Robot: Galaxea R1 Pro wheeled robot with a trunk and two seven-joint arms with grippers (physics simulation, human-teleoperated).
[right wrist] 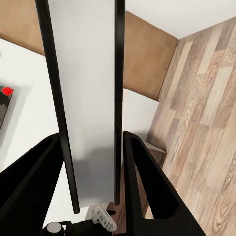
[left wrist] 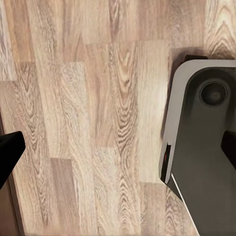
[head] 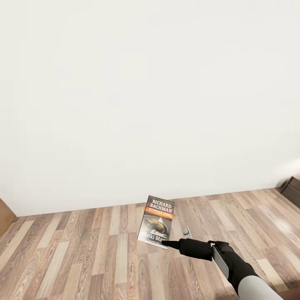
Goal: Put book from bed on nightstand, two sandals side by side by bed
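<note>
The right pincer (head: 166,243) grips the book (head: 156,221) by its lower edge, held up over the wood floor (head: 83,258) near the wall; thick, with a wide block of pages, it likely needs gripping deeper, nearer the spine.

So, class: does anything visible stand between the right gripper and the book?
No. The right gripper is shut on the book, pinching its lower edge and holding it above the wood floor. In the right wrist view the book's edge sits directly between the fingers.
</note>
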